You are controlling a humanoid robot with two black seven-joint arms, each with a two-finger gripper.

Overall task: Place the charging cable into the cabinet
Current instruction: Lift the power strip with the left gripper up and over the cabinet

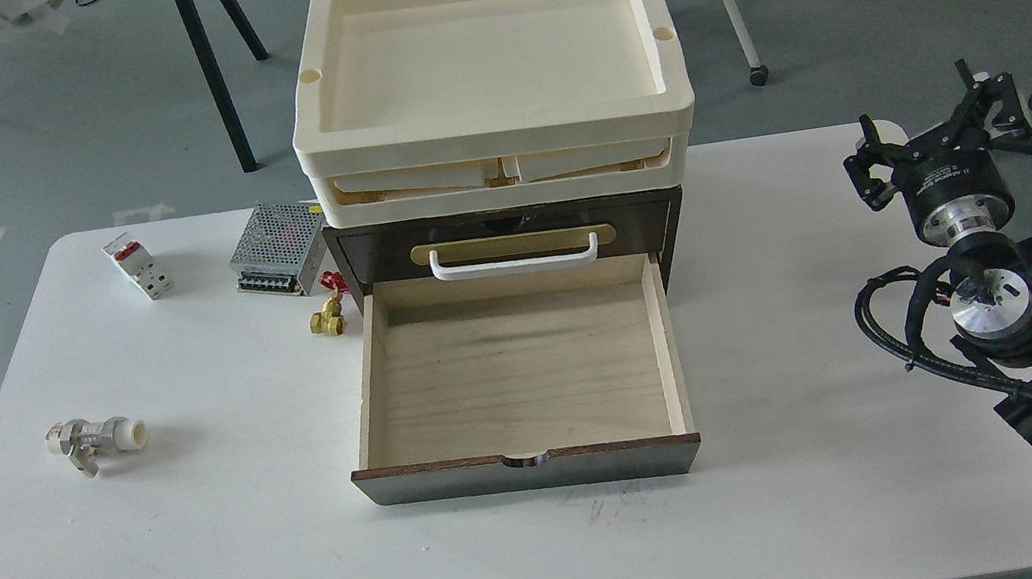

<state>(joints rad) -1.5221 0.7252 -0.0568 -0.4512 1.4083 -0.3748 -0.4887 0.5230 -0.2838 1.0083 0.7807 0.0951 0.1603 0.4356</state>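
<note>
A dark brown cabinet (508, 230) stands at the back centre of a white table (241, 560), its pale wood drawer (515, 370) pulled fully out toward the robot and open from above, with cream trays (483, 52) stacked on top. Broad bare tabletop lies in front of the drawer and on both sides of it. To its left sit a brass fitting (328, 318), a perforated metal box (279, 249), a small white block with a red switch (137, 266) and, well apart, a white valve (96, 441). The charging cable (12, 9) shows only as a white blur at the picture's top left edge, above the floor and far from the drawer; its long axis and heading cannot be told. The left gripper is out of sight. The right gripper (934, 140) hangs past the table's right edge, its fingers spread and holding nothing.
</note>
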